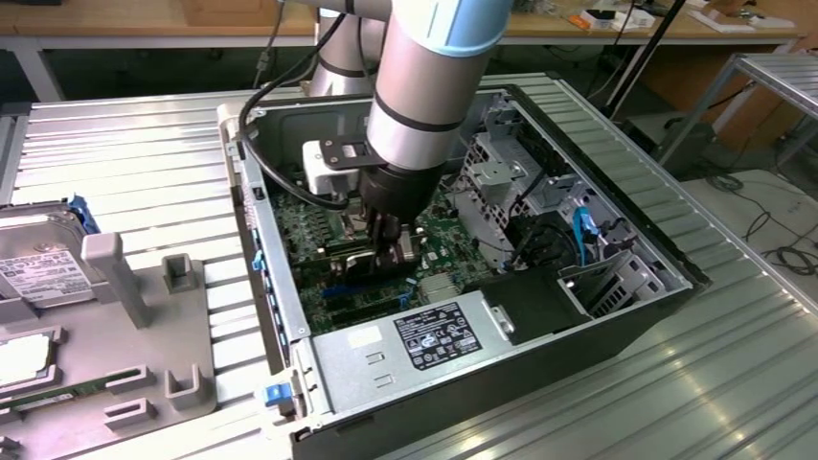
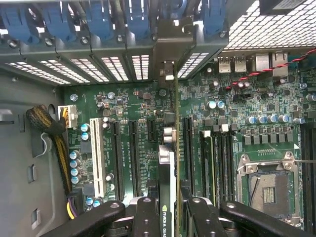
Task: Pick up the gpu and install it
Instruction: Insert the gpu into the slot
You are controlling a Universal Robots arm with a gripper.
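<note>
The gpu (image 2: 176,148) appears edge-on in the wrist view as a thin upright card over the motherboard's long black slots (image 2: 133,158). Its silver end bracket (image 2: 169,49) sits against the case's rear slot openings. My gripper (image 2: 173,205) is shut on the card's top edge, with one black finger (image 2: 147,217) on each side. In the exterior view the gripper (image 1: 387,244) is down inside the open computer case (image 1: 665,259), holding the dark card (image 1: 358,257) low over the green motherboard (image 1: 442,225).
The power supply (image 1: 428,335) fills the case's near end. A drive cage (image 1: 511,177) and cables line the exterior view's right. A hard drive (image 1: 38,264) and a memory stick (image 1: 57,395) rest on a grey fixture (image 1: 153,335). The CPU socket (image 2: 266,185) lies beside the slots.
</note>
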